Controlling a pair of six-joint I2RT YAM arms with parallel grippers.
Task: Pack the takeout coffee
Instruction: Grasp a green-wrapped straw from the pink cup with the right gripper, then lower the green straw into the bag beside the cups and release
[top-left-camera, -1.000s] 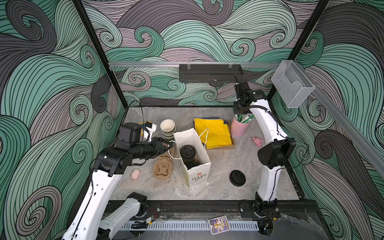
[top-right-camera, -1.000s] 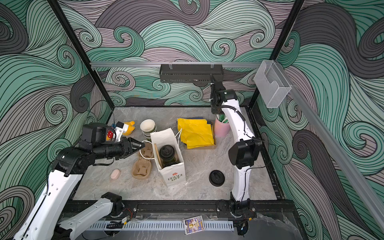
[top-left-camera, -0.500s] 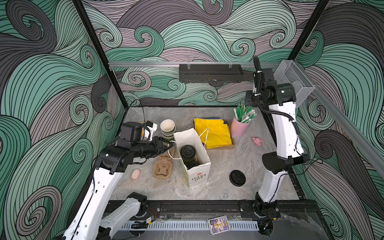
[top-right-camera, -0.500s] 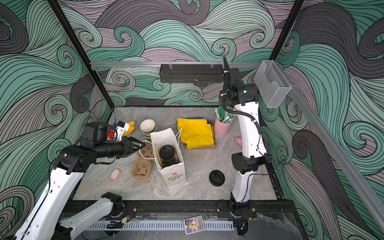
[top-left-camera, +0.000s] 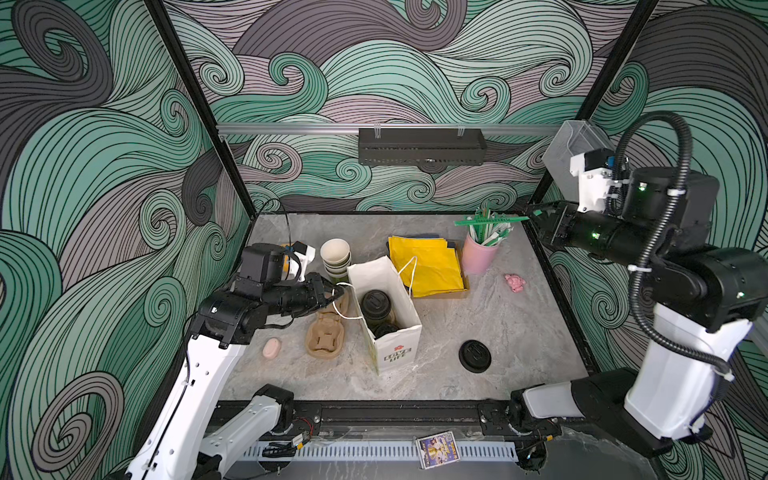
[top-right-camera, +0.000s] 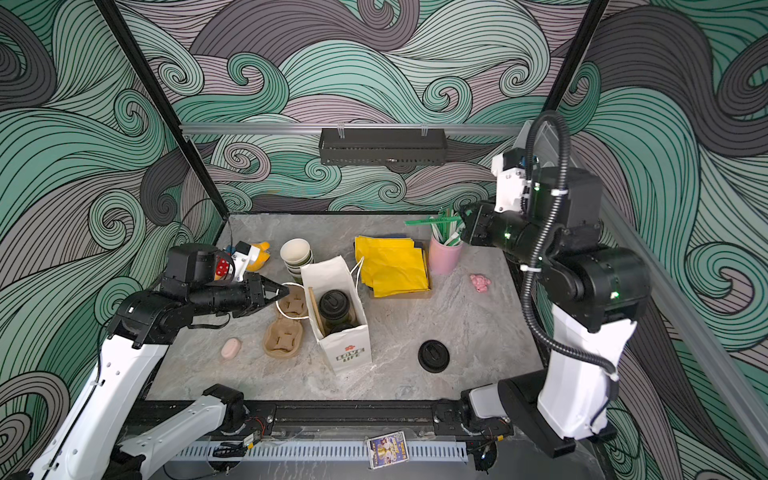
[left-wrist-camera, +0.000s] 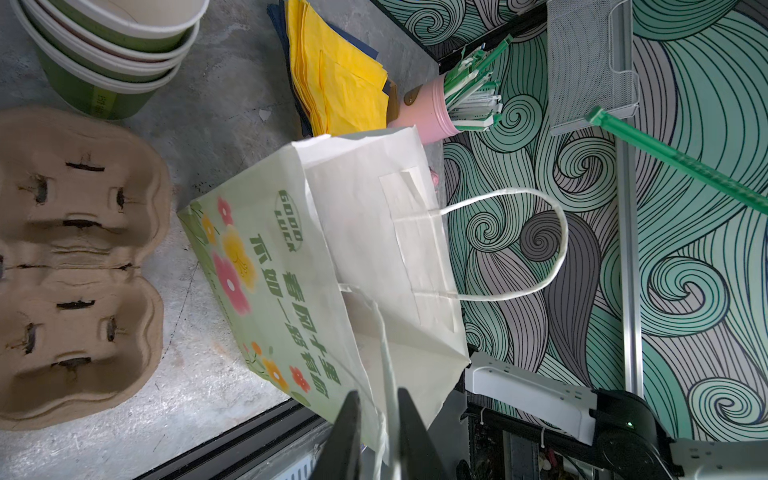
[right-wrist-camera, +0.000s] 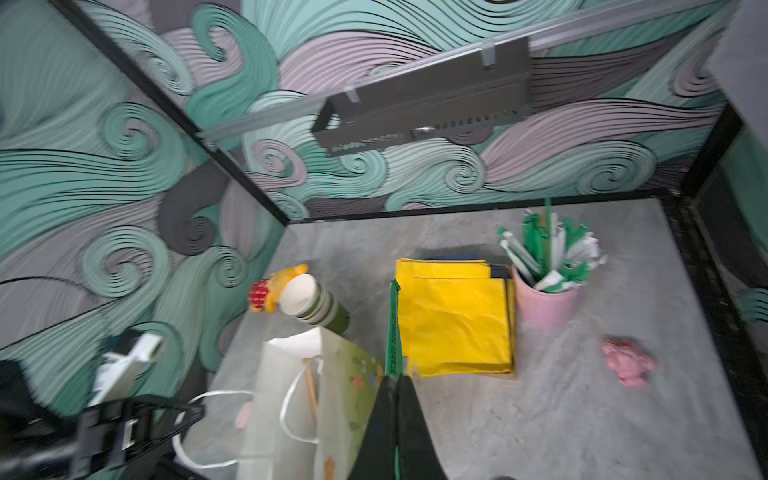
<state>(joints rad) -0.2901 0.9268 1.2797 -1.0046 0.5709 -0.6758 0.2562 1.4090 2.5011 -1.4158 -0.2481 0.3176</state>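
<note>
White paper makes up the bag (top-left-camera: 394, 353) that stands upright just left of the middle of the grey stone-look table (top-left-camera: 519, 324) in both top views, its mouth open upward. Inside it sit the two takeout coffee cups (top-left-camera: 375, 301), black sip lids up, one behind the other, the nearer one largely hidden by the bag's front wall. The left gripper (top-left-camera: 341, 291) reaches in level from the left of the frame to the bag's left handle (left-wrist-camera: 382, 361), a loop of white cord. In the left wrist view its two fingers (left-wrist-camera: 347, 436) stand a narrow gap apart with the cord running between them, not visibly pinched. The right gripper (top-left-camera: 534, 216) hangs raised at the upper right of the table, just beside a pink cup (top-left-camera: 478, 259) stuffed with green and white straws. Its jaws are pressed together on one end of a green straw (top-left-camera: 492, 219), which sticks out level toward the left above the pink cup. Yellow napkins (top-left-camera: 428, 266) lie just to the upper right of the bag, a stack of lidless cups (top-left-camera: 336, 257) stands at its upper left, and a brown pulp carrier (top-left-camera: 326, 338) lies just left of it, beneath the left gripper. A loose black lid (top-left-camera: 475, 355) lies flat to the lower right of the bag, well apart from it.
</note>
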